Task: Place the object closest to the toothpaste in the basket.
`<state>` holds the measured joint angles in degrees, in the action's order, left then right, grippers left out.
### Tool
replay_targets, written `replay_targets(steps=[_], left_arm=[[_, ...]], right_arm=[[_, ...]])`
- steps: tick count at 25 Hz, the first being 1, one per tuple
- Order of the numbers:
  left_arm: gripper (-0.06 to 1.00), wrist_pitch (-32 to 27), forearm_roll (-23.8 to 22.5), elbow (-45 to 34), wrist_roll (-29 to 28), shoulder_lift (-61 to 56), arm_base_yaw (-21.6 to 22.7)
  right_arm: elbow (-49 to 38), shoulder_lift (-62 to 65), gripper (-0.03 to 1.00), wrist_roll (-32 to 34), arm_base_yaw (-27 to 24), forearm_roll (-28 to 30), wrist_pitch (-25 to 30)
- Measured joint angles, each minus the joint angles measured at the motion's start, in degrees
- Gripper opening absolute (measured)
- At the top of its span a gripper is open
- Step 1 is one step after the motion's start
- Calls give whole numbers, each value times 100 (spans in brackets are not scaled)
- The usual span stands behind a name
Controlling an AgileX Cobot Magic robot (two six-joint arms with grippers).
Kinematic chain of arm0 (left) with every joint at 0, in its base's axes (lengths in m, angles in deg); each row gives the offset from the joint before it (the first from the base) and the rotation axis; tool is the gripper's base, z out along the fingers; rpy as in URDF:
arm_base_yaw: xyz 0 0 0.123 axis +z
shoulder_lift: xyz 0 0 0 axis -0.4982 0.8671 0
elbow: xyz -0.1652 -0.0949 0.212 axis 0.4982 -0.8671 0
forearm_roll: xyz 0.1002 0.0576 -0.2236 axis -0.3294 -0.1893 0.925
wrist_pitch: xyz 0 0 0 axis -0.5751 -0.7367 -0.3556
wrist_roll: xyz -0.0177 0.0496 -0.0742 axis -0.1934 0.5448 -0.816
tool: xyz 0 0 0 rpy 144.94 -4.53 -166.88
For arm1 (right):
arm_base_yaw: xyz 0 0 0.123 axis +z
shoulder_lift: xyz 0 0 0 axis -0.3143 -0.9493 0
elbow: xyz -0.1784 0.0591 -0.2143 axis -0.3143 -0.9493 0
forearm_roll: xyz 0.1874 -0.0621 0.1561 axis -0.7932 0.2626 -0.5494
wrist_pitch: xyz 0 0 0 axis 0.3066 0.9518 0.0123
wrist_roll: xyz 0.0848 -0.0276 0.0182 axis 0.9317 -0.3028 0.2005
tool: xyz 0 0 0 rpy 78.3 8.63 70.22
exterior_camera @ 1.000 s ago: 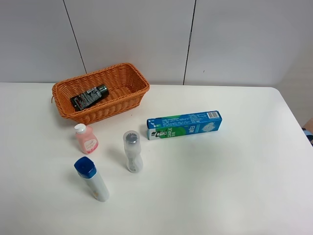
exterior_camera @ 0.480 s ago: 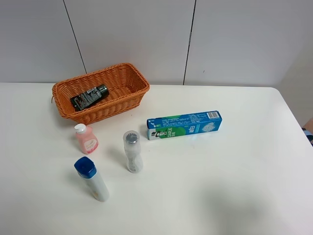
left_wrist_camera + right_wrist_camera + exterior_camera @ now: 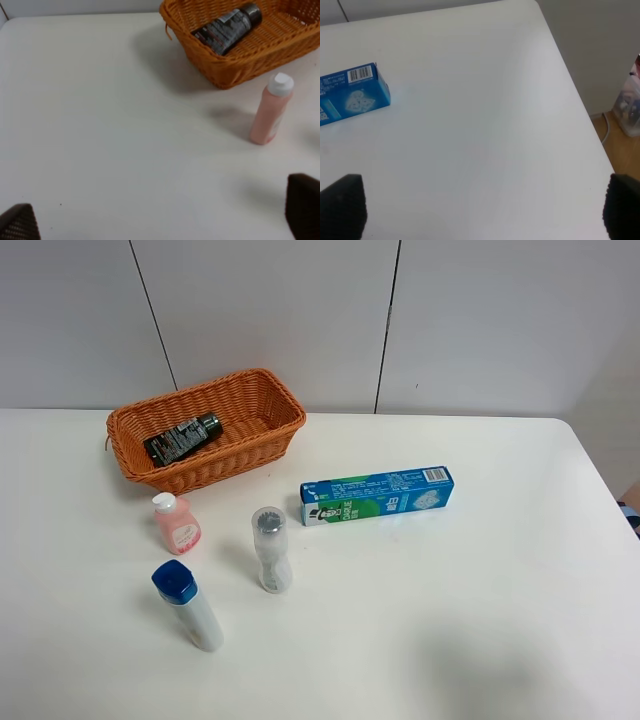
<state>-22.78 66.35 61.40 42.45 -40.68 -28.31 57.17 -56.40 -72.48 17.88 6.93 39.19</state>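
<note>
The blue-green toothpaste box (image 3: pixel 377 494) lies mid-table; its end shows in the right wrist view (image 3: pixel 350 95). A clear bottle with a grey cap (image 3: pixel 270 548) lies nearest to it, to its front left. The orange wicker basket (image 3: pixel 250 400) stands at the back left with a black bottle (image 3: pixel 182 438) inside; both show in the left wrist view, basket (image 3: pixel 240 70) and bottle (image 3: pixel 227 30). My left gripper (image 3: pixel 160 220) is open and empty above bare table, short of the pink bottle (image 3: pixel 271 115). My right gripper (image 3: pixel 482 210) is open and empty over the table's right part. Neither gripper shows in the exterior view.
A pink bottle with a white cap (image 3: pixel 176 523) lies in front of the basket. A white bottle with a blue cap (image 3: pixel 187 605) lies at the front left. The table's right edge (image 3: pixel 580 110) drops to a wooden floor with a clear container (image 3: pixel 630 105).
</note>
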Motion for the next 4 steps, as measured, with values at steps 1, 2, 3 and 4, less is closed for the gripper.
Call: replay_targets(steps=[1, 2, 3, 4], left_arm=[[99, 0, 0, 0, 0, 0, 0], [99, 0, 0, 0, 0, 0, 0], [99, 0, 0, 0, 0, 0, 0], [99, 0, 0, 0, 0, 0, 0]], right_arm=[[0, 0, 93, -4, 0, 0, 0], [0, 0, 93, -4, 0, 0, 0], [0, 0, 93, -4, 0, 0, 0], [0, 0, 93, -12, 0, 0, 0]])
